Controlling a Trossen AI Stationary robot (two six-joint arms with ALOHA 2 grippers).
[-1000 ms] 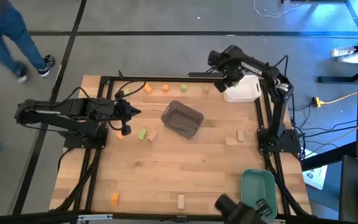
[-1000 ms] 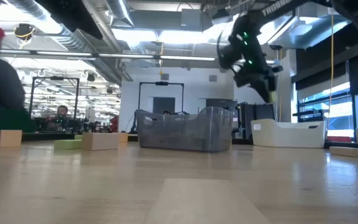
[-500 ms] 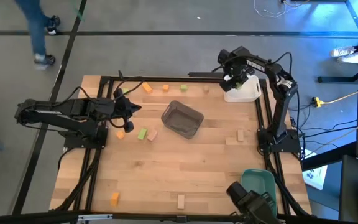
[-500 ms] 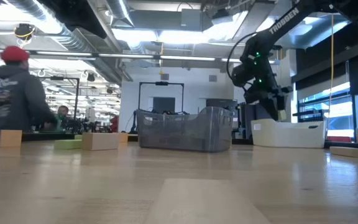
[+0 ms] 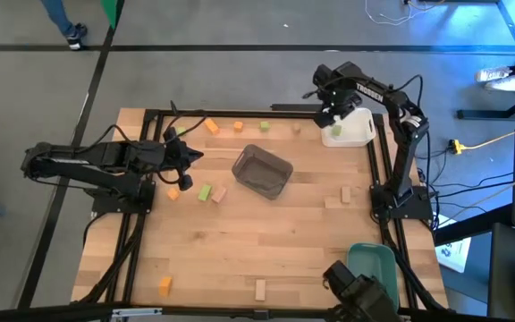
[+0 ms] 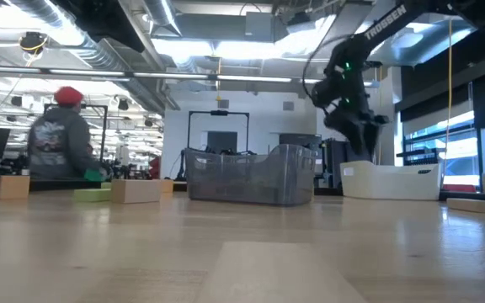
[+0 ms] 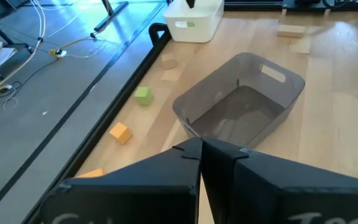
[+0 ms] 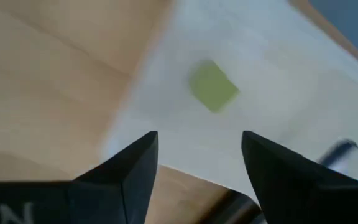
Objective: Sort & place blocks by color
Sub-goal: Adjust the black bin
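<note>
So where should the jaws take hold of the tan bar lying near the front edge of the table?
Probably come straight down on the tan bar and close across its narrow width at mid-length. It lies flat with bare table around it, so both long sides look free.

In the high view the right hand (image 5: 328, 114) hangs over the white tray (image 5: 350, 132) but leaves in sight the green block (image 8: 212, 86) lying inside, which the right wrist view also shows, but blurred. The green tray (image 5: 375, 265) is partly hidden behind a dark camera mount at the bottom edge. In the low view the grey bin (image 6: 251, 174) blocks the tabletop behind it.
</note>
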